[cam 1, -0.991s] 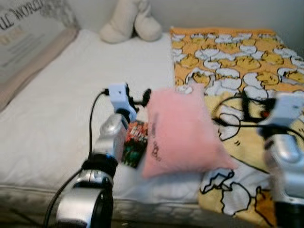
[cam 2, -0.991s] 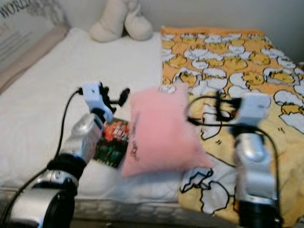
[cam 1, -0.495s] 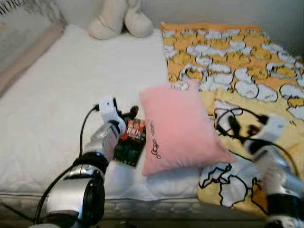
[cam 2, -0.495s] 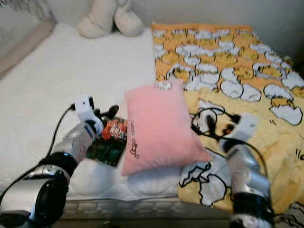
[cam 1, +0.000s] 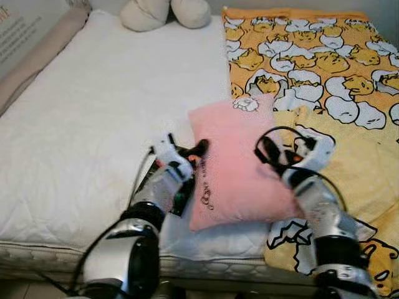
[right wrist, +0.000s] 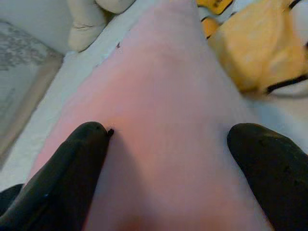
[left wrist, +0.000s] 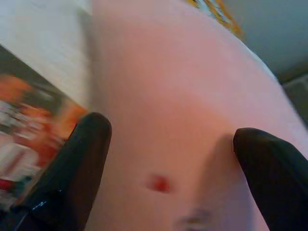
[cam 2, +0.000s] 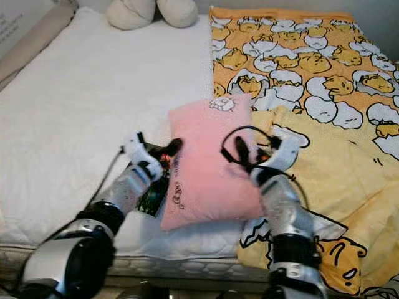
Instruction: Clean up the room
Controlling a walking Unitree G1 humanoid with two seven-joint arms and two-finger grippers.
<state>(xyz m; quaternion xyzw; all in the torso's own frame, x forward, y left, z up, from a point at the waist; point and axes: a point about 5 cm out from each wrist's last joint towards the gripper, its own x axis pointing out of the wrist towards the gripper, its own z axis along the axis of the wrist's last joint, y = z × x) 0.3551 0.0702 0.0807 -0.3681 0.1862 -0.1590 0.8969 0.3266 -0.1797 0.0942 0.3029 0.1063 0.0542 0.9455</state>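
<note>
left gripper (left wrist: 168,159): two black fingers spread wide, pressed against the left edge of the soft pink rectangular pillow (cam 1: 234,165) — nothing clamped between them; one finger (left wrist: 72,168) sits over the dark printed packet
right gripper (right wrist: 168,159): fingers parted as well, laid on the pillow's right side; pink fabric fills the gap between the fingers (right wrist: 67,178)
both arms: silver, reaching forward from the bed's near edge, one on each side of the pillow; black cables loop over the right wrist (cam 1: 308,156)
pink pillow: lies on the bed near its front edge, straddling the white sheet and the yellow blanket; small dark embroidered mark on its left side (cam 1: 204,193); far corner touches a patterned patch of the blanket
dark printed packet with red and green graphics (cam 2: 153,193): flat on the white sheet, just beside the pillow's left edge, partly under the left gripper and wrist
white quilted bed sheet (cam 1: 93,112): covers the left part of the bed
orange-and-yellow blanket with white eggshell cartoon pattern (cam 1: 312,56): spread over the right part of the bed — rumpled plain yellow fold nearer the front (cam 1: 368,168)
cream plush toy (cam 1: 165,12): at the far end of the bed, well apart from the pillow
beige padded headboard edge (cam 1: 37,56): along the bed's left side
</note>
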